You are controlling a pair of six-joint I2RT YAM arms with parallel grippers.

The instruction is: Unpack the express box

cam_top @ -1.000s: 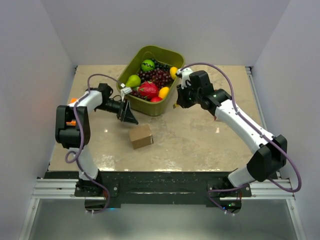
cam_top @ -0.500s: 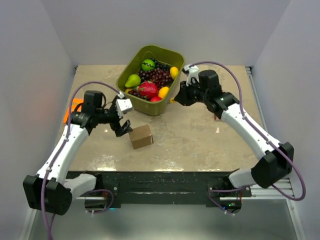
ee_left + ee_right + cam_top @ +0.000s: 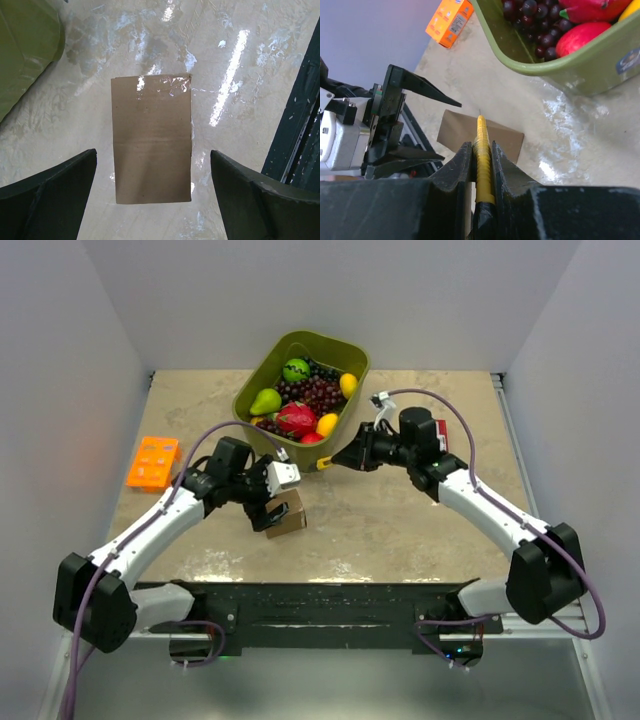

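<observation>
Close the left claw, now wide apart, squarely on the express box, steadying it for the yellow cutter clamped in the right claw.

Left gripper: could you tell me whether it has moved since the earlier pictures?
Yes: the left gripper came away from the tub, down the view, and is now over the box.

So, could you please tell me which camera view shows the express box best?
Left wrist: the express box lies mid-frame, its whole top face unobstructed. The top external shows it small, partly under the left end effector; the right wrist shows it partly behind the yellow tool.
</observation>
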